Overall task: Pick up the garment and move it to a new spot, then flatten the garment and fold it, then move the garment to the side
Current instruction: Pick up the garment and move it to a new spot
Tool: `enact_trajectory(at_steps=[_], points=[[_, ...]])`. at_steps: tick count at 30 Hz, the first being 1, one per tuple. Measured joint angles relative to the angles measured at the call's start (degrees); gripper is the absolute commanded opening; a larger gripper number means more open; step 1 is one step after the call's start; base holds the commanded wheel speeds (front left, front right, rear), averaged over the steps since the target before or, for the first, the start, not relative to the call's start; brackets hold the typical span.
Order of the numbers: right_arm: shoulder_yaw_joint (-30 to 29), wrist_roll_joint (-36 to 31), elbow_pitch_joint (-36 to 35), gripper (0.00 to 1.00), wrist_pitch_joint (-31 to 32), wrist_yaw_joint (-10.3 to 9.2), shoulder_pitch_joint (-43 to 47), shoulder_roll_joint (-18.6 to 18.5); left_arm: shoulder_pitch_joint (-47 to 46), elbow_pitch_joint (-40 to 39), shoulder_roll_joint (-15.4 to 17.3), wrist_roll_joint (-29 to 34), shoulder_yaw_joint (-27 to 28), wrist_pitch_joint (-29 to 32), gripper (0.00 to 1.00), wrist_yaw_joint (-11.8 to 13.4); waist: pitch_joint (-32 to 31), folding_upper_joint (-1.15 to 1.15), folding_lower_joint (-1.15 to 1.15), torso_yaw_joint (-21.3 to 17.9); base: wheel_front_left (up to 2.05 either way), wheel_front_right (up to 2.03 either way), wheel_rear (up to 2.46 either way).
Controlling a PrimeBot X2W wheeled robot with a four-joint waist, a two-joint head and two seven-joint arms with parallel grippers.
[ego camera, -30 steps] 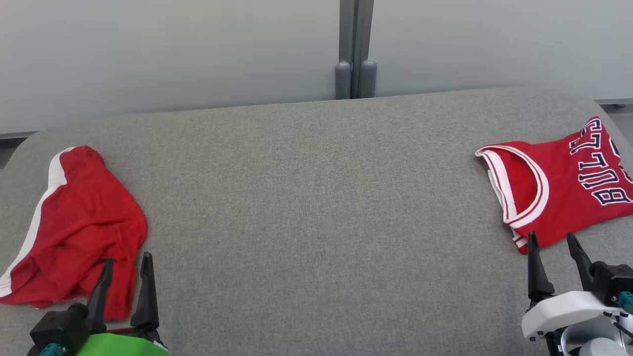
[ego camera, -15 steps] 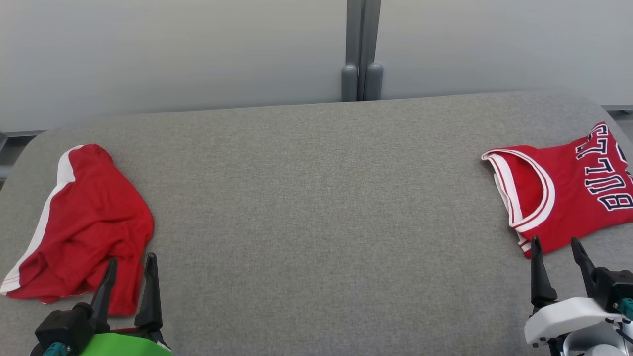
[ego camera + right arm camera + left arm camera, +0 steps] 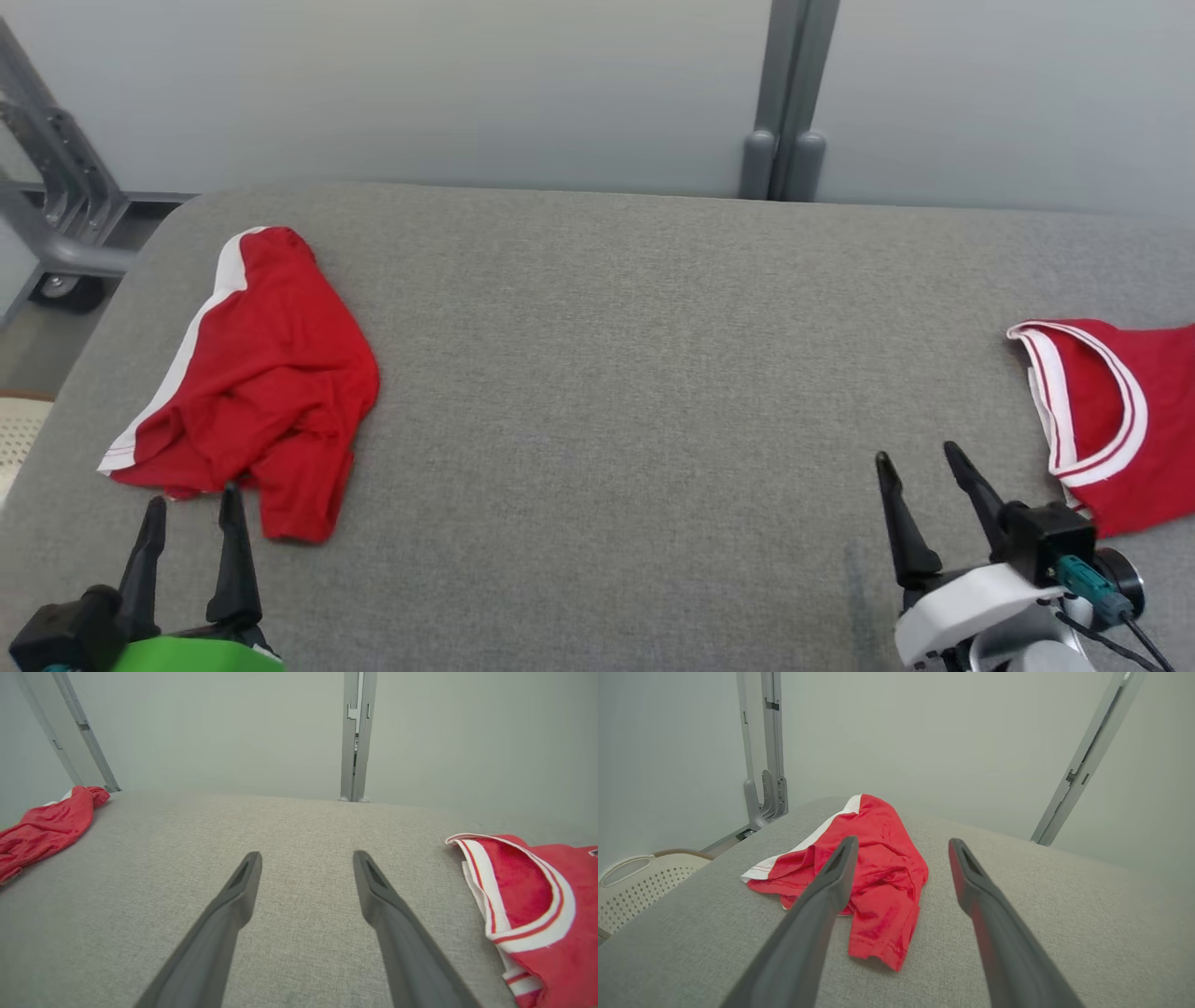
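Left gripper [image 3: 191, 497], near left: fingers apart, holding nothing, tips just short of the near hem of the crumpled red garment [image 3: 271, 373]. The left wrist view looks along this gripper [image 3: 902, 841] and shows the garment [image 3: 878, 877] bunched, with one flap trailing toward the camera. No contact is seen.

Right gripper [image 3: 916, 454], near right: fingers apart, holding nothing, over the bare grey table top [image 3: 607, 373], just beside the white-trimmed opening of a red jersey [image 3: 1130, 420].

The garment lies near the table's rounded left corner, white stripe toward that edge. The left wrist view adds a pale perforated basket [image 3: 640, 882] below the edge. The jersey runs off the head view's right border. A wide stretch of grey cloth separates the two red pieces, as the right wrist view confirms.

Beyond the far edge stand grey frame posts [image 3: 789, 103] against a pale wall.
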Motion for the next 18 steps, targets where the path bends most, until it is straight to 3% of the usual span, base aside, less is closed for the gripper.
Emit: enact_trajectory(at_steps=[4,18], points=[[1.46,-0.34,0.62,1.00,0.00,1.08,-1.96,1.01,1.74,-0.32,0.01,-0.40,1.05,0.00,1.00,0.49,-0.14,0.00,0.00,3.02,0.00,0.00,0.00],[-0.31,-0.80,1.15,1.00,0.00,0.53,-2.03,1.53,2.01,-0.32,0.02,-0.33,1.07,0.00,1.00,0.18,-0.28,0.00,0.00,12.55,0.00,0.00,0.00]])
